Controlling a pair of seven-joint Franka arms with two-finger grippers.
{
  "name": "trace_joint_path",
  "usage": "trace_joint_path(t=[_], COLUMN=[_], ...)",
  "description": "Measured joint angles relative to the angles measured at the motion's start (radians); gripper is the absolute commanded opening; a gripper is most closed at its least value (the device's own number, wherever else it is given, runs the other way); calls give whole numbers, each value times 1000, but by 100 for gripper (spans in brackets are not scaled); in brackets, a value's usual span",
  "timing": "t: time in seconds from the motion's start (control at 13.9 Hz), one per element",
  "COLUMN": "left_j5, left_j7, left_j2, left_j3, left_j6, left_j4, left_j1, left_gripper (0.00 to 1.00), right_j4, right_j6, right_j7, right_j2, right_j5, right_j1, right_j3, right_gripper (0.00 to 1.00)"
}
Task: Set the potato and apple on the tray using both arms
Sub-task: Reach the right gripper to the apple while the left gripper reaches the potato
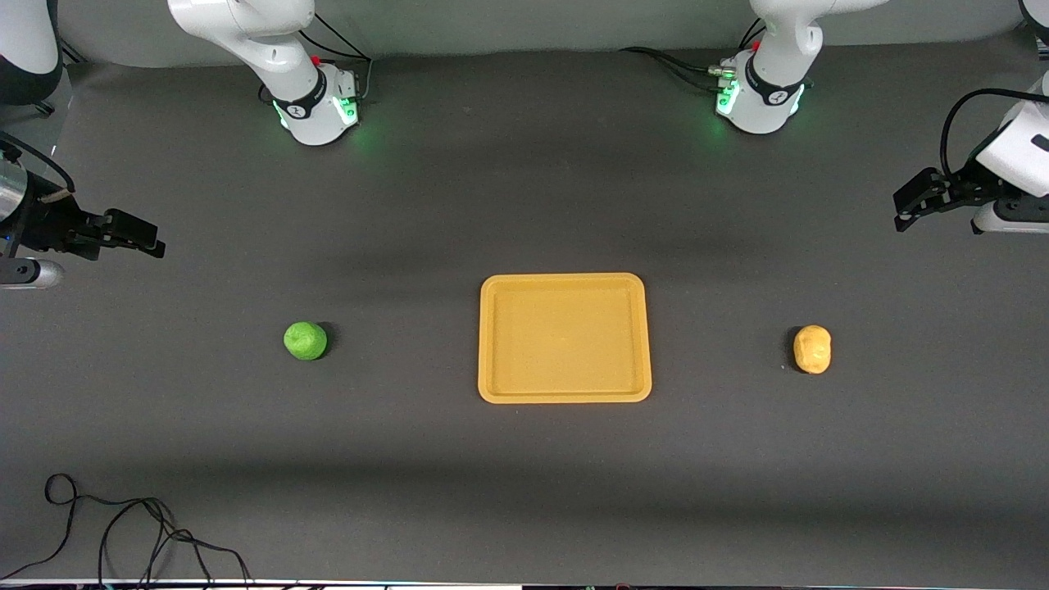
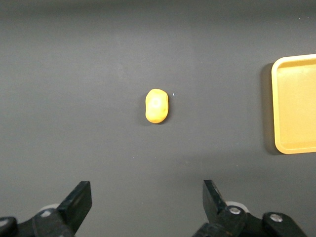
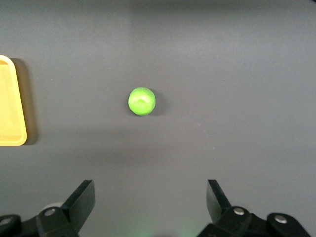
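Observation:
The yellow-orange tray (image 1: 565, 393) lies flat in the middle of the table, with nothing on it. The green apple (image 1: 305, 340) sits on the table toward the right arm's end, apart from the tray. The potato (image 1: 812, 349) sits toward the left arm's end, also apart from the tray. My right gripper (image 1: 156, 244) hangs open and empty over the table's edge at its own end; its wrist view shows the apple (image 3: 141, 101) ahead of its gripper (image 3: 150, 190) and a tray corner (image 3: 11, 108). My left gripper (image 1: 901, 217) is open and empty over its end; its wrist view shows the potato (image 2: 157, 105) ahead of its gripper (image 2: 146, 190) and the tray (image 2: 294, 103).
The two arm bases (image 1: 315, 106) (image 1: 758, 98) stand along the edge farthest from the front camera. A loose black cable (image 1: 123, 533) lies near the camera-side edge toward the right arm's end. The table is a plain dark grey mat.

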Motion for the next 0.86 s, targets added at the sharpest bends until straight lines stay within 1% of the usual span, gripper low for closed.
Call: trace_joint_path(t=[0.36,0.5,0.65,0.86], left_j5=[-1,-1,-1,3], left_j7=[0,0,1,1], left_j2=[5,22,74,214], left_j3=[0,-1,-1,-2], left_j6=[0,17,94,246], left_j4=[-2,-11,-30,-41], left_j1=[0,0,-1,-2], left_gripper=[100,100,100,100], right_j4=[4,7,7,7], right_j6=[18,37,53,59], right_j7=[0,0,0,0], right_j2=[2,2,10,35], right_j5=[0,0,-2,-15], right_j1=[0,0,1,3], right_j3=[2,2,5,11], right_gripper=[100,100,100,100])
